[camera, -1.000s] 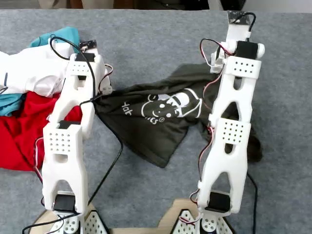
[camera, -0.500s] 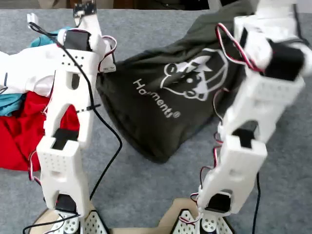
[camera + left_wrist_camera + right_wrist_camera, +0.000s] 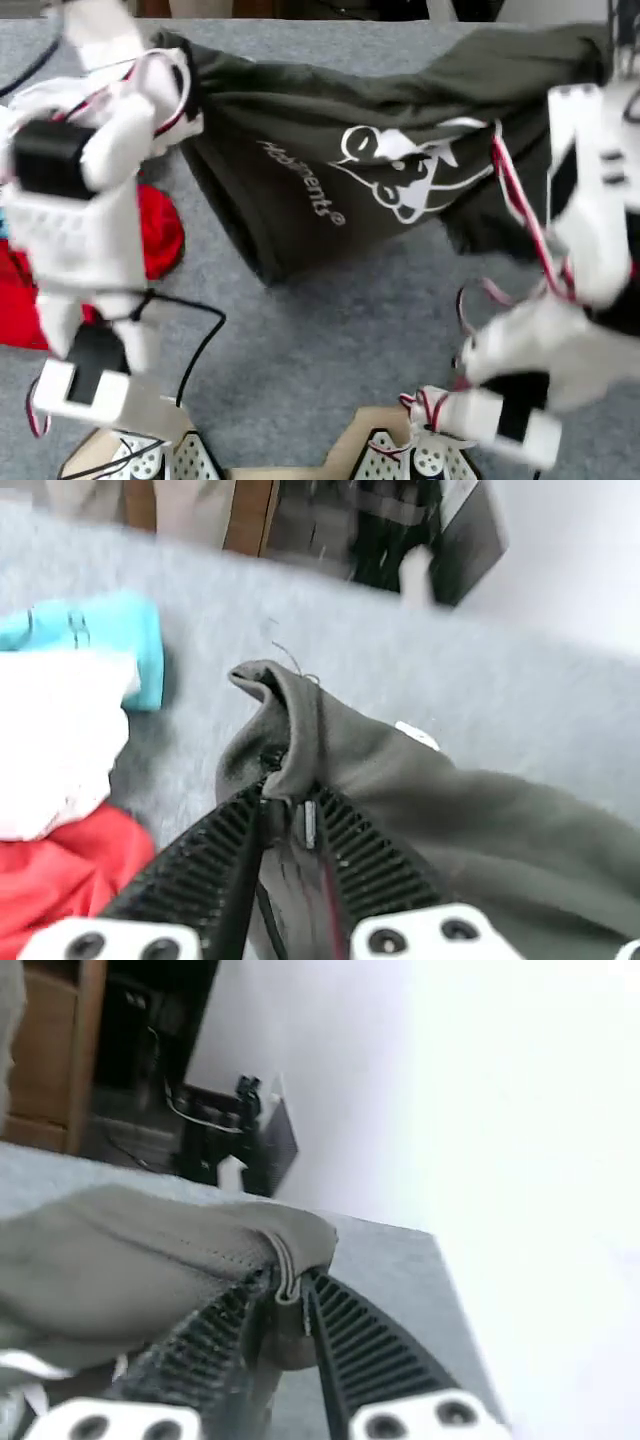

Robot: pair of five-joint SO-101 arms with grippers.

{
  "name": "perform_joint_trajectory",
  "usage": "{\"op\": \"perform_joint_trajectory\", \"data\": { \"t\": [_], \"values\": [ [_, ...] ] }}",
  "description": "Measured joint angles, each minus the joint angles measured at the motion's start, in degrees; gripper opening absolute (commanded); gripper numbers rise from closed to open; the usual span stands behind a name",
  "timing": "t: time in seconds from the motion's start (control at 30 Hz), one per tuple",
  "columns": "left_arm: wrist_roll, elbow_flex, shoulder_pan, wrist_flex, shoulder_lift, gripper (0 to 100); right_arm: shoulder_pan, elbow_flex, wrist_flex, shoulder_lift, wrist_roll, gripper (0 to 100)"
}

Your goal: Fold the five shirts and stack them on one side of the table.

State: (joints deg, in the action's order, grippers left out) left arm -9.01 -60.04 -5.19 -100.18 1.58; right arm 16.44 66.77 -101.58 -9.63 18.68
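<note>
A dark olive shirt with a white printed figure hangs stretched above the table between both arms. My left gripper is shut on one corner of the olive shirt. My right gripper is shut on the opposite corner of the olive shirt, raised high near the table's far right. In the high view the left arm stands at the left and the right arm at the right, both lifted toward the camera.
A red shirt lies at the left of the grey table, partly behind the left arm. A white shirt, a teal shirt and the red shirt lie piled together. Furniture stands beyond the far edge.
Both arms have risen and spread apart, lifting the olive shirt off the table and pulling it out wide. The shirt's lower part has unfolded and hangs down.
</note>
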Motion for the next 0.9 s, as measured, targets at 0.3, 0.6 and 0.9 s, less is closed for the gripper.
{"op": "perform_joint_trajectory", "data": {
  "t": [0.3, 0.6, 0.9],
  "values": [
    [-0.09, 9.23, -1.41, 0.00, 11.87, 2, 0.44, -33.14, 0.00, -29.01, 10.37, 0.7],
    [4.31, 48.70, -6.59, 1.14, 19.69, 2, 0.44, -63.12, 1.49, -32.62, 10.29, 0.6],
    [8.00, 83.87, 0.35, 26.90, 15.82, 2, 0.53, -88.44, 24.53, -21.45, 6.77, 0.6]
  ]
}}
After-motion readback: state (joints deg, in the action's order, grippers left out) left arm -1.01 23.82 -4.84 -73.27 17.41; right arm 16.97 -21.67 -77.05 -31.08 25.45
